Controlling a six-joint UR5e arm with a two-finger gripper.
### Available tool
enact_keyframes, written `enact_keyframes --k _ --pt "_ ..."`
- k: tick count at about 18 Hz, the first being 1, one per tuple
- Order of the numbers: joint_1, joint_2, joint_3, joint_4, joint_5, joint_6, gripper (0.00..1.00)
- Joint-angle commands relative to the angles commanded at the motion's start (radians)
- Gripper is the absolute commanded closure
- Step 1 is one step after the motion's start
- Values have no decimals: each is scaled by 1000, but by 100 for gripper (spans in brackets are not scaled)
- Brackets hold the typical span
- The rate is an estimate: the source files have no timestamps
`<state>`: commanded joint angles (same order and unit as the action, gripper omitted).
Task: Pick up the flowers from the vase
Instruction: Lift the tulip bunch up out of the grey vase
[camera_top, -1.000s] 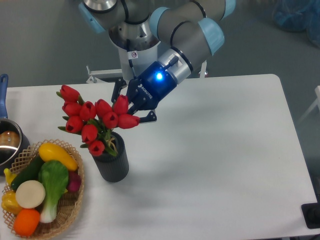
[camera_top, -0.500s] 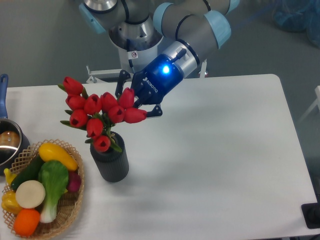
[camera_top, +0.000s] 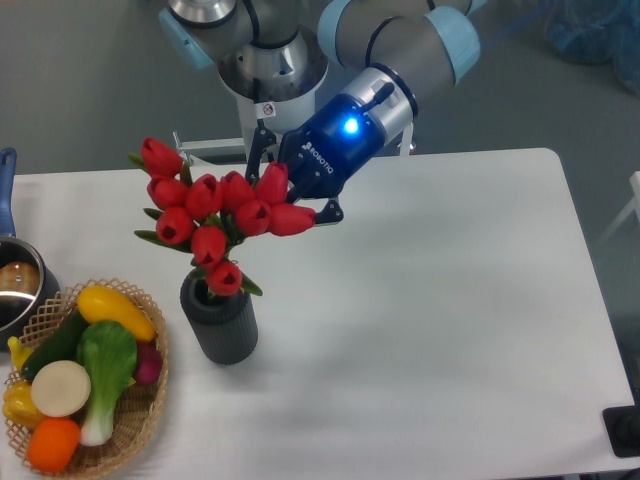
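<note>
The claw (camera_top: 290, 195) is pinching the flowers (camera_top: 215, 215). One black finger (camera_top: 262, 150) shows above the red buds and the other finger (camera_top: 328, 212) pokes out on the far side of them, so the bunch sits squeezed between the two. A blue light glows on the claw's body.

The flowers spread out to the side of the claw, away from the arm. The lowest bud hangs just over the mouth of the vase (camera_top: 220, 325). Whether the stems are out of the vase cannot be told, since the buds and leaves hide them.

The vase stands upright on the table (camera_top: 450, 300), below the claw. Farther down and off to the same side as the flowers is a basket (camera_top: 140, 420) full of toy vegetables (camera_top: 85, 370). A pot (camera_top: 15, 285) sits at the edge, next to the basket.
</note>
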<state>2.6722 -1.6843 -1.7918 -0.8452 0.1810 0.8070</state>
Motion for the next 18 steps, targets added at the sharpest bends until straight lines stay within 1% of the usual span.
enact_keyframes --k 4,10,13,15,17,18 --pt "17 -2 23 0 -17 -29 81" --pt "51 -3 29 2 -18 -15 81" --pt "72 -9 54 2 -12 4 81" --pt "87 -15 81 2 -2 17 81" --pt "107 -29 120 2 56 40 81" --pt "109 -32 143 2 114 50 81"
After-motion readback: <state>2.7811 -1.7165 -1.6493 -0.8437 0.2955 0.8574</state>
